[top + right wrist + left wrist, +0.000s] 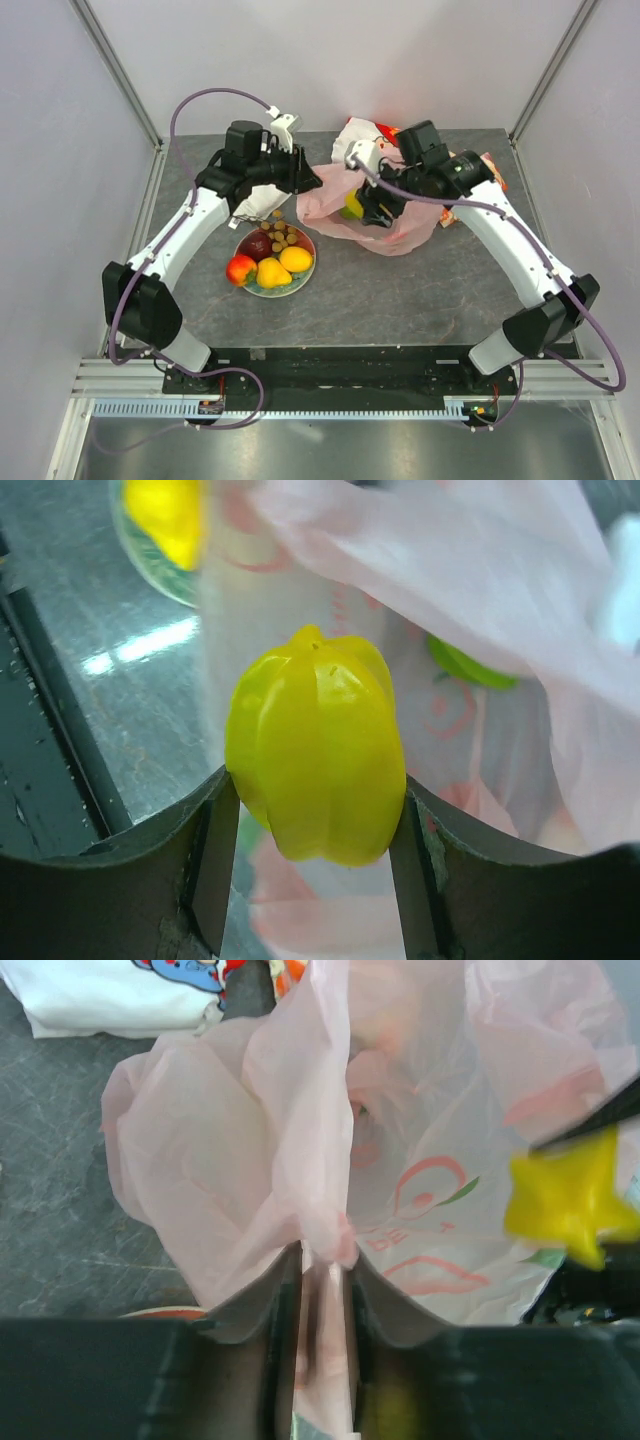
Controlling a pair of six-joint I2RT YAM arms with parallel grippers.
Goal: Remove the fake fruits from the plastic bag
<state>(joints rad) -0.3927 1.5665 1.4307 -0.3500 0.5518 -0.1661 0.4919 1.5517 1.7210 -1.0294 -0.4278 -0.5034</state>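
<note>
- Tabletop (400, 290) is dark grey and mottled like stone, fenced by pale plain walls (330, 60) and slanting metal frame posts (120, 70).
- Near the left arm sits a plate (301, 283) carrying an apple (240, 269), a pear (272, 273), an orange (296, 259), a plum (257, 244) and a grape bunch (283, 233).
- The plastic bag (400, 235), pale pink and crinkled, lies on the far half of the table with its longer side running left to right. A white cloth (360, 135) with a cartoon print lies behind it.
- The left gripper (322, 1290) has its fingers drawn close together, nipping a gathered fold of the bag's film.
- The right gripper (315, 850) is clamped on a yellow star fruit (318, 755), one finger pressed to each flank.
- The star fruit hangs above the table at the bag's middle, against the film; whether it is clear of the mouth cannot be told.
- Its long axis and ribs run along the fingers, with the narrower tip pointing away from the wrist.
- A green leaf is printed on the bag's film.
</note>
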